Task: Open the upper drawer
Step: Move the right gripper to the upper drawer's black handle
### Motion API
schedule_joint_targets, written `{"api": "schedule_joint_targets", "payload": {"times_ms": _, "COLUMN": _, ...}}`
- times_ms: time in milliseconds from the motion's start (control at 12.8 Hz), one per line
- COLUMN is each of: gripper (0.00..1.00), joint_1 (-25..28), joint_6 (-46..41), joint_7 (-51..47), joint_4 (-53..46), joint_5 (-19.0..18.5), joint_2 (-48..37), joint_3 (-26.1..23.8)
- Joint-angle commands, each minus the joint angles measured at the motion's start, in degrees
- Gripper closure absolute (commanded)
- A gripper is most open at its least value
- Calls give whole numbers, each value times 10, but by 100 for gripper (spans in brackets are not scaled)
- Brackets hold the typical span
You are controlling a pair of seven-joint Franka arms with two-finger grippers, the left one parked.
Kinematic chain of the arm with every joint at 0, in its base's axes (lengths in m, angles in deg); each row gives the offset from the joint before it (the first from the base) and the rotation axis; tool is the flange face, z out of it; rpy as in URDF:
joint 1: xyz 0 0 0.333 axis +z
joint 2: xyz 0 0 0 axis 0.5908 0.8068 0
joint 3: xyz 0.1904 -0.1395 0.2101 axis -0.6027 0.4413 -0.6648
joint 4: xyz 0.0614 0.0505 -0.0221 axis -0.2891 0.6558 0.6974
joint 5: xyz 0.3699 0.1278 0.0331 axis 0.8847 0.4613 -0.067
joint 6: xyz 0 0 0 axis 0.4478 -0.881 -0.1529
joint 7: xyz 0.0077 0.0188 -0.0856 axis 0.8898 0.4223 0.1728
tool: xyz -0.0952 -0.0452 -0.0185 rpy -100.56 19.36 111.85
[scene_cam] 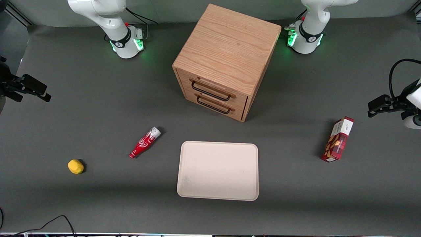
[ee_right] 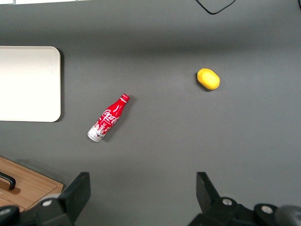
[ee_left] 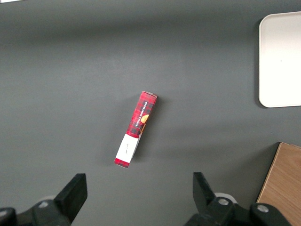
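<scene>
You see the dark grey table (scene_cam: 65, 98) carrying everything; on it, between the two arm bases, stands the cube-shaped oak cabinet (scene_cam: 227, 46), turned at an angle to the front camera. Its upper drawer (scene_cam: 212, 90) is the topmost of two, shut flush with the front, a thin black bar handle (scene_cam: 210, 92) across it; the lower drawer (scene_cam: 215, 105) sits directly beneath with the same handle.

Next in size is the cream tray (scene_cam: 217, 171), flat on the table and nearer the front camera than the cabinet; then the red snack box (scene_cam: 338, 139), toward the parked arm's end; then the red cola bottle (scene_cam: 144, 142), lying on its side beside the tray toward the working arm's end; then the yellow lemon (scene_cam: 75, 166), nearer that end still.

The right gripper (ee_right: 143, 197) hangs high over the working arm's end of the table, well apart from the cabinet; its two black fingers (ee_right: 75, 193) are spread wide with nothing between them.

Only the front view shows you both drawers whole; the right wrist view gives just a corner of the cabinet and a stub of handle, plus bottle, lemon and tray edge; the left wrist view alone shows the snack box from above.
</scene>
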Motion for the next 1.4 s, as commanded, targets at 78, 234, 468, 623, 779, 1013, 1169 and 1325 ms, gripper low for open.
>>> {"api": "schedule_joint_targets", "payload": {"times_ms": 78, "gripper": 0, "joint_1": 3, "joint_6": -22, "joint_7": -9, "joint_4": -21, "joint_5": 1, "joint_2": 13, "joint_3": 1}}
{"api": "schedule_joint_targets", "payload": {"times_ms": 234, "gripper": 0, "joint_1": 10, "joint_6": -21, "joint_7": -3, "joint_4": -21, "joint_5": 3, "joint_2": 18, "joint_3": -15}}
{"api": "schedule_joint_targets", "payload": {"times_ms": 468, "gripper": 0, "joint_1": 11, "joint_6": -21, "joint_7": -1, "joint_4": -21, "joint_5": 3, "joint_2": 29, "joint_3": -85}}
{"api": "schedule_joint_targets", "payload": {"times_ms": 623, "gripper": 0, "joint_1": 11, "joint_6": -19, "joint_7": -2, "joint_4": -21, "joint_5": 2, "joint_2": 49, "joint_3": -153}}
{"api": "schedule_joint_targets", "payload": {"times_ms": 779, "gripper": 0, "joint_1": 11, "joint_6": -15, "joint_7": -1, "joint_4": -24, "joint_5": 3, "joint_2": 76, "joint_3": -212}}
{"api": "schedule_joint_targets", "payload": {"times_ms": 1013, "gripper": 0, "joint_1": 11, "joint_6": 37, "joint_7": -7, "joint_4": -24, "joint_5": 10, "joint_2": 138, "joint_3": -294}}
{"api": "schedule_joint_targets", "payload": {"times_ms": 1169, "gripper": 0, "joint_1": 11, "joint_6": 68, "joint_7": -12, "joint_4": -24, "joint_5": 30, "joint_2": 184, "joint_3": -337}}
{"api": "schedule_joint_targets", "payload": {"times_ms": 1325, "gripper": 0, "joint_1": 19, "joint_6": 102, "joint_7": -11, "joint_4": -23, "joint_5": 93, "joint_2": 216, "joint_3": -342}}
